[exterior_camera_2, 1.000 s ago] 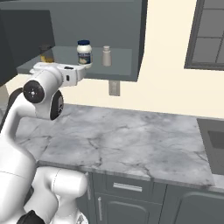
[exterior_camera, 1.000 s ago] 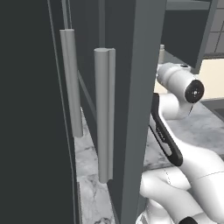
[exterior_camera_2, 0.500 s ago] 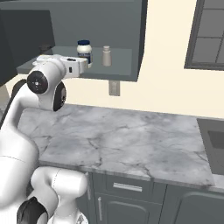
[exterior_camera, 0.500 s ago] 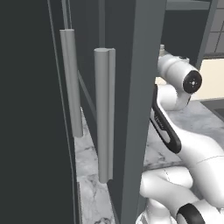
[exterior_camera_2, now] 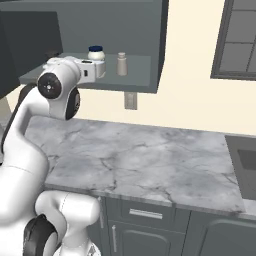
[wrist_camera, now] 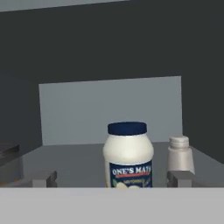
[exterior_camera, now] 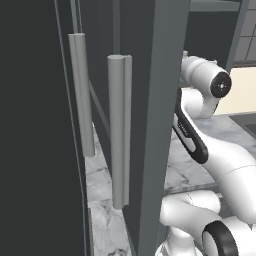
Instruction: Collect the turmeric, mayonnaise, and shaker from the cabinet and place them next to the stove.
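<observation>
- The cabinet [exterior_camera_2: 100, 30] hangs open above the marble table [exterior_camera_2: 145, 155]; its grey shelf [exterior_camera_2: 135, 80] carries the jars, and a door edge with long bar handles [exterior_camera: 120, 130] stands close on your left side, so keep the elbow tucked as you reach in.
- The mayonnaise [wrist_camera: 128, 155] stands upright on the shelf, dead ahead in the hand view and framed between the two finger tips.
- The tool [wrist_camera: 111, 179] is spread wide and holds nothing — the jar sits just beyond it.
- To do this step well, I'd push straight in and level, so the fingers pass either side of the jar below the blue lid, then close.
- The shaker [wrist_camera: 179, 155] stands just beside the jar on the right of the hand view — that finger has little room.
- What looks like the turmeric [wrist_camera: 8, 164] sits at the left edge of that view, well apart.
</observation>
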Controlling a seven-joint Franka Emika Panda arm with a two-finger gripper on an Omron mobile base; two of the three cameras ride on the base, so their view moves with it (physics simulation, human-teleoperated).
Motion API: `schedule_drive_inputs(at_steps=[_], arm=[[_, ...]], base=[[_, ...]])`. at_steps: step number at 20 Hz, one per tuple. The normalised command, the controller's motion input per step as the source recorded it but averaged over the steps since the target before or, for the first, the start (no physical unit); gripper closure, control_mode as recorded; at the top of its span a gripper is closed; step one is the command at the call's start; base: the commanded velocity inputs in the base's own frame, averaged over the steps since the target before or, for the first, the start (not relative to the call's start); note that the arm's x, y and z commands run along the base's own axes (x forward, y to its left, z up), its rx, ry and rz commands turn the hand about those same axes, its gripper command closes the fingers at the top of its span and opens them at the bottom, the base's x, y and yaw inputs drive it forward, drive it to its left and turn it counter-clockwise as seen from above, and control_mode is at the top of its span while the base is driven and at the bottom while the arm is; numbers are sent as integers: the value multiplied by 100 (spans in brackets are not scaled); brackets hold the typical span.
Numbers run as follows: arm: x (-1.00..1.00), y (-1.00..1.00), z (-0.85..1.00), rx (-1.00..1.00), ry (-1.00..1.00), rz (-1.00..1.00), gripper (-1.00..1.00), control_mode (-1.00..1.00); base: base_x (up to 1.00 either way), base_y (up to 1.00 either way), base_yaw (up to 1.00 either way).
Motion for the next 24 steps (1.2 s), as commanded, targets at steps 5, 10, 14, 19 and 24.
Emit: schedule_drive_inputs(at_steps=[5,10,14,19,24], arm=[[28,0,0,0,4,0,-100,-100],[33,0,0,0,4,-1,-100,-100],[32,0,0,0,2,-2,-100,-100],[17,0,0,0,0,-4,-100,-100],[9,0,0,0,0,-4,-100,-100]], base=[[0,0,0],[0,0,0],[0,0,0],[0,0,0],[0,0,0]])
